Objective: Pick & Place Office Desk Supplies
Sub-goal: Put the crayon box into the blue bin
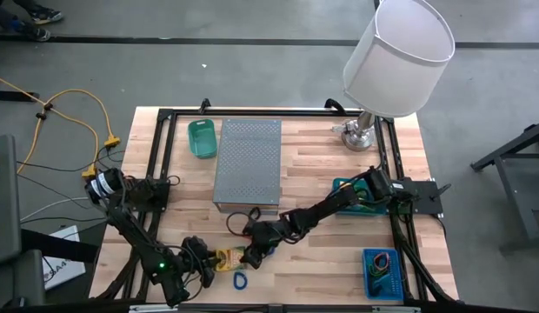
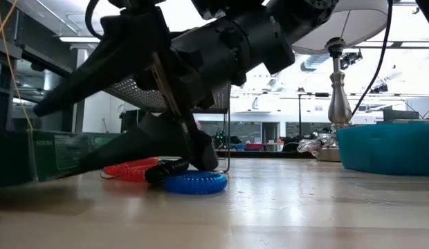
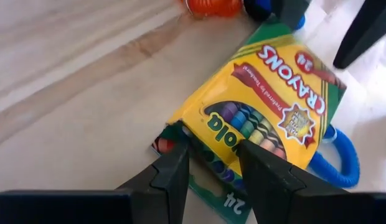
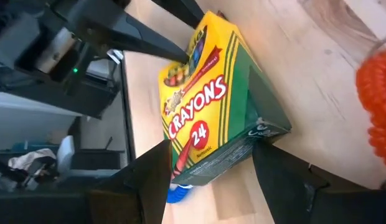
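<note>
A yellow-and-green crayon box (image 1: pixel 228 258) sits near the table's front edge between my two grippers. My left gripper (image 1: pixel 216 261) comes from the left and is shut on the box's open end (image 3: pixel 208 140). My right gripper (image 4: pixel 211 149) reaches in from the right, open, with one finger on either side of the box's closed end (image 4: pixel 243 155); I see no grip there. A blue coil (image 3: pixel 342 162) lies just in front of the box. A red coil (image 2: pixel 131 169) and a black one (image 2: pixel 166 170) lie on the table beside it. My left gripper pinches the crayon box at its open end, where the crayon tips show (image 4: pixel 180 65). One finger lies on the yellow printed face and the other passes behind it. The fingers slant down from the table's left. The box is tilted; whether its far end rests on the table I cannot tell.
A grey perforated metal box (image 1: pixel 248 165) stands mid-table with a green bin (image 1: pixel 202 139) at its left. A lamp (image 1: pixel 395 61) stands at the far right. A teal tray (image 1: pixel 361 198) and a blue bin (image 1: pixel 382 271) sit on the right side.
</note>
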You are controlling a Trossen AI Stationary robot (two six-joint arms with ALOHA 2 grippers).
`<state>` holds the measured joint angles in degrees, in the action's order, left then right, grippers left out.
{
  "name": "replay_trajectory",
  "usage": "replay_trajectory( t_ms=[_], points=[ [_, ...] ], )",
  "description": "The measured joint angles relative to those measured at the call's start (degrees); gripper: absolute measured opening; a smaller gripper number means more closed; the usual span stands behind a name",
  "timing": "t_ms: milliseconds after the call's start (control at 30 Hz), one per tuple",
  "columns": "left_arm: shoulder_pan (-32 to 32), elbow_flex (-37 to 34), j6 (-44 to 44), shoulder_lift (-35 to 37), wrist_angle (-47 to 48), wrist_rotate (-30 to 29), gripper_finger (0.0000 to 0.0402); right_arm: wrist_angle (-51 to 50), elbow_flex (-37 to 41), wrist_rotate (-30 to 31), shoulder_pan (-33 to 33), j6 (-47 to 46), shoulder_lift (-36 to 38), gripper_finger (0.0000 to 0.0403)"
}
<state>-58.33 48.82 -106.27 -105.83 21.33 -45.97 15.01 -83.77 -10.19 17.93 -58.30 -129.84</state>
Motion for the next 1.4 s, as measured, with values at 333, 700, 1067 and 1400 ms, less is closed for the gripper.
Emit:
replay_trajectory(
  t_ms=[333,700,1067,1400],
  points=[
    [0.44,0.04,-1.97,-2.62,-1.63,-2.78,0.0132,-3.98,-0.2,-0.51,0.11,0.06,0.0,0.021],
    [0.21,0.07,-2.38,-3.51,-3.74,-1.73,0.0132,-7.22,-0.35,-2.57,0.5,-1.73,0.2,0.021],
    [-4.82,0.07,-13.89,-1.37,4.69,-1.04,0.0132,-6.81,-0.33,-3.26,0.55,-1.45,0.2,0.021],
    [-5.0,0.02,-14.7,-0.91,6.17,-0.27,0.0132,-2.28,-0.17,-2.15,0.57,-1.43,0.02,0.021]
  ],
)
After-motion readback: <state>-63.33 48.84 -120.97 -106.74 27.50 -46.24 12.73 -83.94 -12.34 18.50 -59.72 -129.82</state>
